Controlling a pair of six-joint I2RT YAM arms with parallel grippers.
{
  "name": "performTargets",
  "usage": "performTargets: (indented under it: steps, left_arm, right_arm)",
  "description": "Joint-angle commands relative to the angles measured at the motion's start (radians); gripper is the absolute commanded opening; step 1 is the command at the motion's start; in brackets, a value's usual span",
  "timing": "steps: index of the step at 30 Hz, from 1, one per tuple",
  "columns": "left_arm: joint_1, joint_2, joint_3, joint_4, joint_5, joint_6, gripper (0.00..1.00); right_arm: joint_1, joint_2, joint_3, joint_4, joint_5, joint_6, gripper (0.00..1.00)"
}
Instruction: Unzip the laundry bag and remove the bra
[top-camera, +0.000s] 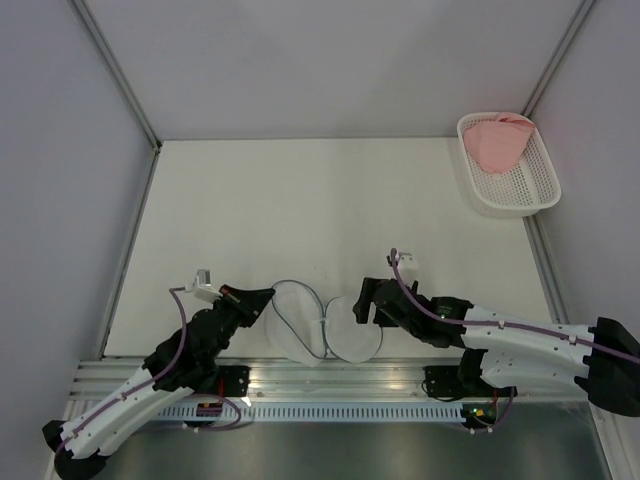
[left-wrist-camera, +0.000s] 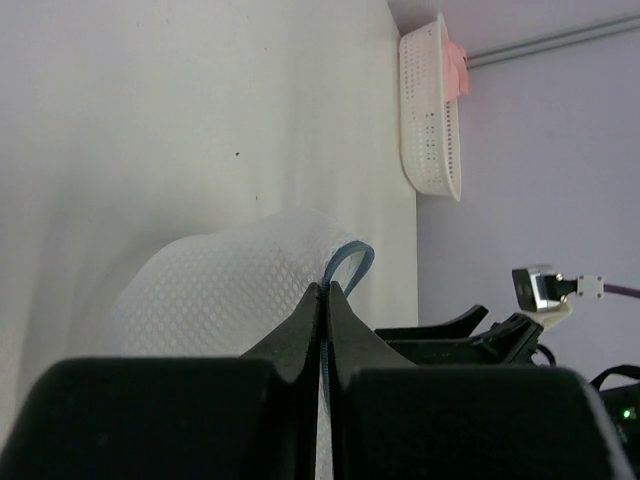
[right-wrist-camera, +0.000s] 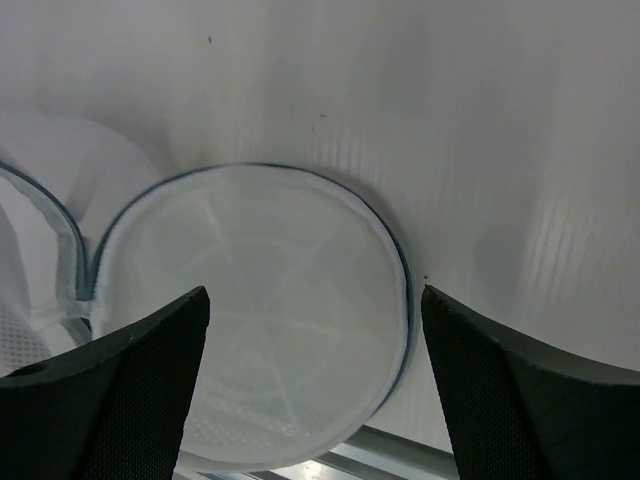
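Pale grey walls close in a white table, with both arms reaching in from its near edge.

At that edge the left gripper has its fingers pressed together, pinching a thin fold of the laundry bag at its grey-blue zipper rim. A small loop of that rim stands up just past the fingertips in the left wrist view. White mesh bulges away from the pinch and rests on the surface.

The right gripper has its jaws spread wide and holds nothing. It hangs over the bag's right half, a flat round mesh face edged by the dark rim and lying on the surface. The bag is unzipped and opened out between the two grippers at the middle of the near edge.

Well apart from it, in the far right corner, a white perforated basket sits against the wall. The salmon-pink bra lies inside, bunched at the basket's far end.
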Motion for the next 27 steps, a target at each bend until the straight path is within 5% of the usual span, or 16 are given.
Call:
performTargets:
  steps: [1, 11, 17, 20, 25, 27]
  left_arm:
    - [0.002, -0.052, -0.007, -0.125, -0.093, -0.046, 0.02]
    - [0.001, -0.055, -0.007, -0.221, -0.110, -0.109, 0.02]
    - [0.002, -0.057, -0.019, -0.218, -0.086, -0.116, 0.02]
    - [0.002, -0.057, -0.025, -0.218, -0.072, -0.118, 0.02]
    - [0.002, -0.057, -0.030, -0.216, -0.049, -0.110, 0.02]
    - [0.002, -0.057, -0.028, -0.213, -0.040, -0.099, 0.02]
  right_arm:
    - [0.076, 0.021, -0.024, -0.078, 0.147, 0.168, 0.91]
    - [0.186, 0.065, -0.150, 0.033, 0.158, 0.325, 0.81]
    - [0.223, 0.102, -0.166, 0.131, 0.163, 0.343, 0.66]
    - [0.225, 0.114, -0.176, 0.163, 0.163, 0.349, 0.51]
    - [0.237, 0.108, -0.164, 0.101, 0.212, 0.386, 0.04]
    - [0.246, 0.070, -0.152, 0.051, 0.239, 0.397, 0.01]
